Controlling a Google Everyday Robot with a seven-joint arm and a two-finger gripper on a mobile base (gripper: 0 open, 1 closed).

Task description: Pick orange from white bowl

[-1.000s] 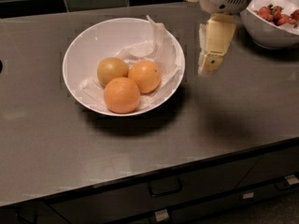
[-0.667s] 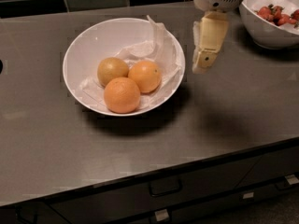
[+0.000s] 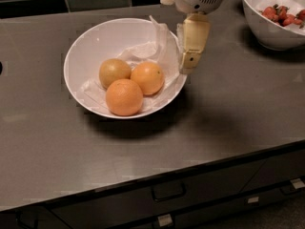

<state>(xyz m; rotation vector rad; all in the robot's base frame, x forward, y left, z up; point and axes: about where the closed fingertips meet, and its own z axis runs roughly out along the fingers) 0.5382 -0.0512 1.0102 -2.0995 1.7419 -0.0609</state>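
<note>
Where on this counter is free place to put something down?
Free: the counter in front of the white bowl, and the strip left of it. Crowded: the gripper hangs at that bowl's right rim; the bowl of red fruit fills the back right corner.

Dim light; end effector [image 3: 187, 68] at rim of white bowl [image 3: 85, 56] casts soft shadow.

- Orange [image 3: 148, 78]: round, smooth, bright orange, whole. It rests on the crumpled paper liner [image 3: 152, 49] right of the bowl's centre, pressed close to a yellow-brown fruit [image 3: 114, 72] on its left and a larger orange fruit [image 3: 124, 97] in front.
- White bowl [image 3: 90, 44]: wide, round, glossy, upright on the grey counter [image 3: 228, 109], with the liner rising above its far right rim.
- Gripper [image 3: 187, 68]: hangs over the bowl's right rim, just beside the orange and not touching it.
</note>
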